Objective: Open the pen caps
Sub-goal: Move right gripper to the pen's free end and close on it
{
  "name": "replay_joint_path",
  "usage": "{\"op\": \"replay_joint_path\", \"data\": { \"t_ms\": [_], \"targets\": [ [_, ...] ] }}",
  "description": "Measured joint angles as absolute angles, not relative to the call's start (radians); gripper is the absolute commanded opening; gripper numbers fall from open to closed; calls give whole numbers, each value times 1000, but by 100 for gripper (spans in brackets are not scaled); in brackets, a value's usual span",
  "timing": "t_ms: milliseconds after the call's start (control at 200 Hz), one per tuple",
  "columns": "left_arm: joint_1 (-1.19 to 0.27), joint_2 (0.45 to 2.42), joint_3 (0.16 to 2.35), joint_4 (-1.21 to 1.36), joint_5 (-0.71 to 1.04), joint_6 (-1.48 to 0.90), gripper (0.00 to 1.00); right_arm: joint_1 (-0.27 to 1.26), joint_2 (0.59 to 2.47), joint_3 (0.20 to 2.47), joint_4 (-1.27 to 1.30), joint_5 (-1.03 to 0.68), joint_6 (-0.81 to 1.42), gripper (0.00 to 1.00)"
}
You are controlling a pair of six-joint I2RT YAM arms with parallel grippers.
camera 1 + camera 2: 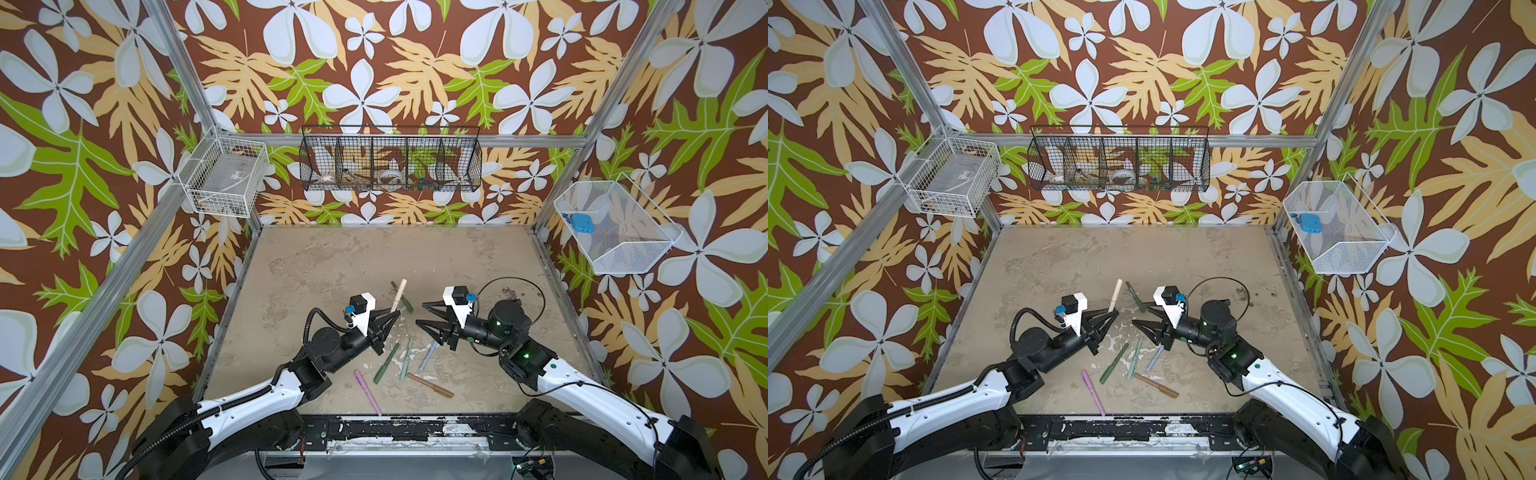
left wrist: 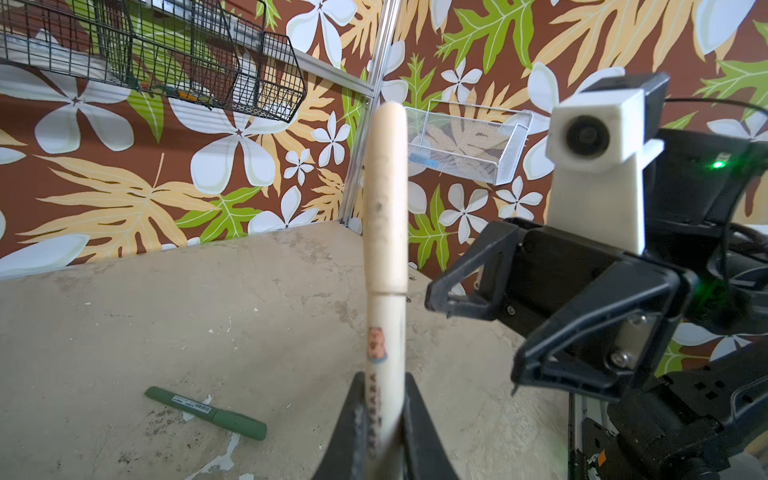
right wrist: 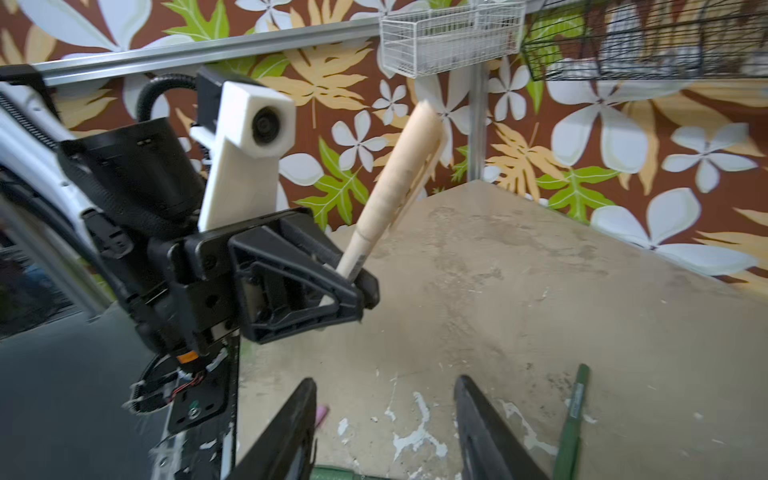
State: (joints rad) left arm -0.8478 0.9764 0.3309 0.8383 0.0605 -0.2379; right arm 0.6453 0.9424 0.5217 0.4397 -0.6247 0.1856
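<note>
Gripping the beige pen low on its barrel with the left gripper, clenched tight on it, and holding it raised off the table, slanting up and away from the robot with the capped end uppermost. Carrying the beige cap fully seated on that pen, only a thin seam marking the join with the barrel in the left wrist view, nothing touching the cap. Hovering the right gripper just beside the pen, on its right in both top views, fingers spread apart with nothing between them, tips pointing toward the left gripper and clear of the pen. Gaping over the table in the right wrist view. Leaving the other pens lying flat on the table, below and between the two grippers in both top views: a dark green pen, a pale green pen, a grey-blue pen, a brown pen and, nearest the front edge, a pink pen, each looking capped though too small to be sure. Showing a second dark green pen farther back, partly hidden behind the beige pen in a top view.
</note>
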Motion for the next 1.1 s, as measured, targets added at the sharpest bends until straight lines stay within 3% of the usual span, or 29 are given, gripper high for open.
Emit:
{"op": "replay_joint_path", "data": {
  "t_ms": [240,691,1101],
  "targets": [
    [-848,1013,302,918,185,-235,0,641,917,432,591,-733,236,52],
    [-848,1154,337,1024,419,-266,0,640,909,384,725,-751,294,53],
    [-863,1208,334,1121,502,-289,0,640,968,384,801,-771,342,38]
  ]
}}
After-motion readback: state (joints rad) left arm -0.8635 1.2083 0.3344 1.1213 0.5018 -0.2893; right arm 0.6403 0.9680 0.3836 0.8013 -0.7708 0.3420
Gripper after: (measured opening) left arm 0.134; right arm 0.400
